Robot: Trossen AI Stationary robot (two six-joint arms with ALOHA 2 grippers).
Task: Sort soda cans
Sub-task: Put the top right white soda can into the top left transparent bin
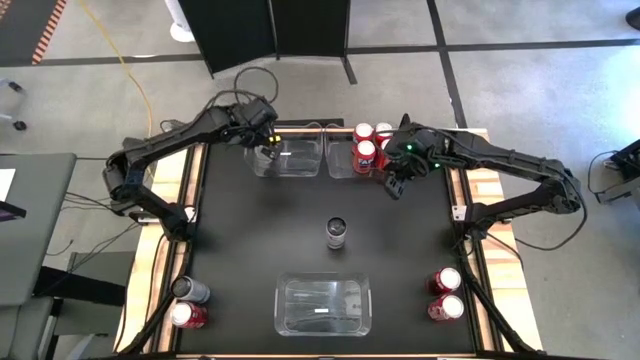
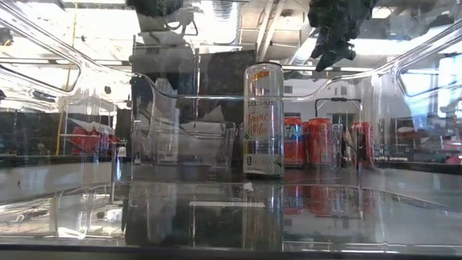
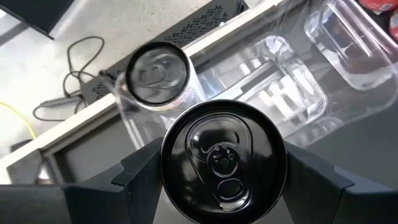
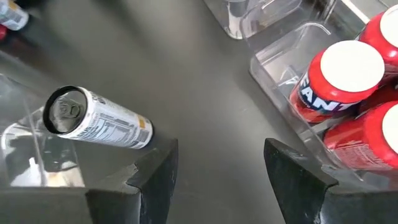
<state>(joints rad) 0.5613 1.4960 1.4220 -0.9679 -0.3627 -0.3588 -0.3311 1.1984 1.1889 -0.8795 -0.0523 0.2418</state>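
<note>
High view shows both arms reaching to the far side of the black table (image 1: 240, 230). Left gripper (image 1: 266, 148) hangs over the far-left clear bin (image 1: 300, 165). Its fingers (image 3: 140, 177) are clamped on a black-topped can (image 3: 224, 163) – the can fills the space between them in the left wrist view. Just beyond this held can, a silver-topped can (image 3: 157, 76) stands inside the same bin.

Right gripper (image 1: 394, 186) is beside the far-right clear bin (image 1: 338, 165), and its fingers (image 4: 158, 171) stand apart with nothing between them. Close to it, inside that bin, are red Fanta cans (image 4: 339, 81) with white lids. A white Celsius can (image 1: 336, 232) stands upright in the middle of the table, nearer to the front than the right gripper – it is apart from both grippers.

Far from both grippers, a third clear bin (image 1: 325, 305) is at the front edge. Two cans (image 1: 188, 303) stand at the front-left corner and two red cans (image 1: 447, 293) at the front-right corner.
</note>
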